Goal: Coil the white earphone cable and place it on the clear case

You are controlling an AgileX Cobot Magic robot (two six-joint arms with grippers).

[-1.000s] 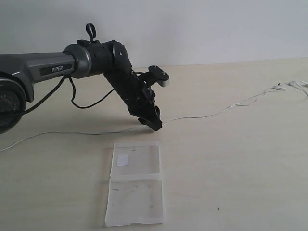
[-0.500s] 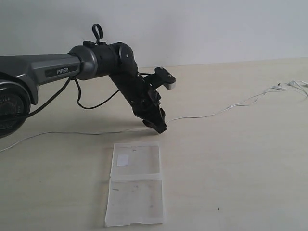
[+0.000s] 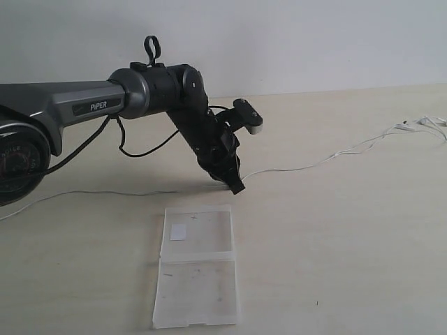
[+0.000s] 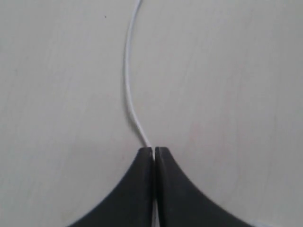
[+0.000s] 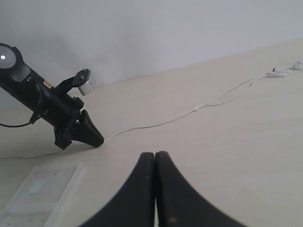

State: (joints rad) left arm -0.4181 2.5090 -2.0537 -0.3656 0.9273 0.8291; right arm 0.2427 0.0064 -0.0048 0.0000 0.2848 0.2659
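The white earphone cable (image 3: 316, 163) lies stretched across the table, from the left edge to its earbuds (image 3: 427, 122) at the far right. My left gripper (image 3: 236, 186) is tilted down at the cable's middle, just behind the clear case (image 3: 196, 282). In the left wrist view the gripper (image 4: 154, 149) is shut on the cable (image 4: 127, 71), which runs straight in between the closed tips. The case lies open and flat, with its white sticker (image 3: 178, 232) on the far half. My right gripper (image 5: 155, 154) is shut on nothing, hovering apart from the cable (image 5: 195, 109) and the case (image 5: 37, 189).
The left arm's grey link (image 3: 63, 105) and its black loop of hose (image 3: 133, 150) hang over the table's left rear. A pale wall (image 3: 314, 42) bounds the far edge of the table (image 3: 349, 244).
My left gripper has shifted a little to the right with the cable pinched, and the arm's wrist has sunk slightly. The case has stayed put.
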